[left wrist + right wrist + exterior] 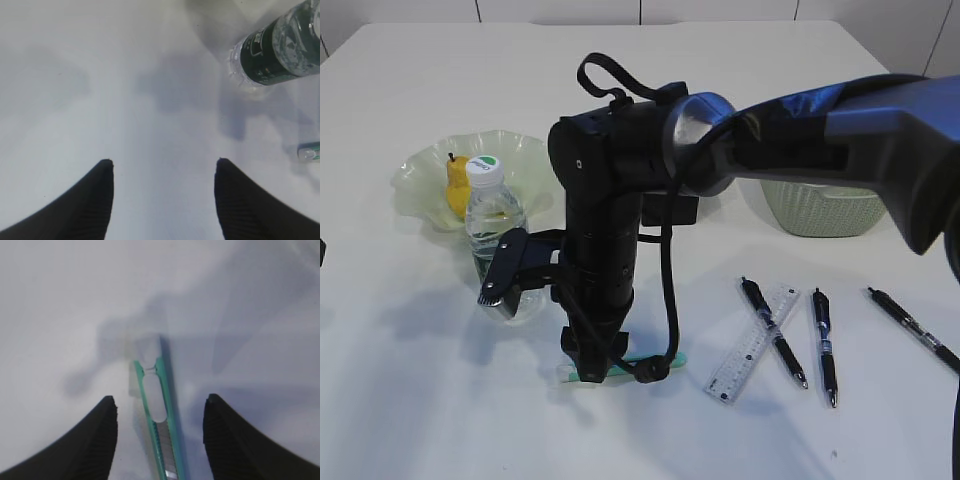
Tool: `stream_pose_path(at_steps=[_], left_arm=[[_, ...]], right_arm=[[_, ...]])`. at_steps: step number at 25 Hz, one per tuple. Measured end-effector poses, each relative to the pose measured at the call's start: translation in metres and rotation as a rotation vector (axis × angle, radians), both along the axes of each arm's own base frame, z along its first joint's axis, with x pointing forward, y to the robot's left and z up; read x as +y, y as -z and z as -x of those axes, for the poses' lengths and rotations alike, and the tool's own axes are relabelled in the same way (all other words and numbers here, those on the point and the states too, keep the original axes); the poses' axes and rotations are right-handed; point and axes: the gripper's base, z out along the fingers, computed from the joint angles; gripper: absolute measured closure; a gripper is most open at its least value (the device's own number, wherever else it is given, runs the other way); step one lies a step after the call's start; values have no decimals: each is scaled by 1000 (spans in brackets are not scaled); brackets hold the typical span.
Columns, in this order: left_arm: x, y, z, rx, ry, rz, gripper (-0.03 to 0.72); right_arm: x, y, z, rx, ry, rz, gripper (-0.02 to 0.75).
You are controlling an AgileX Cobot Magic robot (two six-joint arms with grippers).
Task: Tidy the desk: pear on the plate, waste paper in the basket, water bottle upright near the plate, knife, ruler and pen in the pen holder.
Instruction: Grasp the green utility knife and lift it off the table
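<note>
It looks like a robot test bench in a lab: a plain white desk [440, 400] fills the frame, white wall panels run along the top edge, and staged pens [823, 345] lie lower right.

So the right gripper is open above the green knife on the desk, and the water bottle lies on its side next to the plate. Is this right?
Not quite. The exterior view shows the water bottle standing upright beside the plate, not on its side. The rest holds: the right gripper is open above the green knife on the desk.
</note>
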Motion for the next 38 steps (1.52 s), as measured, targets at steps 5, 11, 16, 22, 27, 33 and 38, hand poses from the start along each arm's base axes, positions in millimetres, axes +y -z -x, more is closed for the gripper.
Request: stream_pose_path(at_steps=[5,11,16,22,27,33,38], left_arm=[[0,0,0,0,0,0,238],[0,0,0,0,0,0,239],[0,0,0,0,0,0,239],[0,0,0,0,0,0,239],[0,0,-1,-8,-2,-1,239],[0,0,-1,-12,-2,-3,239],[0,0,-1,-14,-3,-3,239]], right_arm=[[1,8,-1,4,10,3,328],[1,8,-2,-5,14,-3,328],[2,14,-3,-1,17,0,328],[2,15,-3,-5,21,-3,328],[3,15,-4,-9,23,-6,328],[3,15,-4,-10,26,-9,328],[3,15,-4,-12,37,-11,328]])
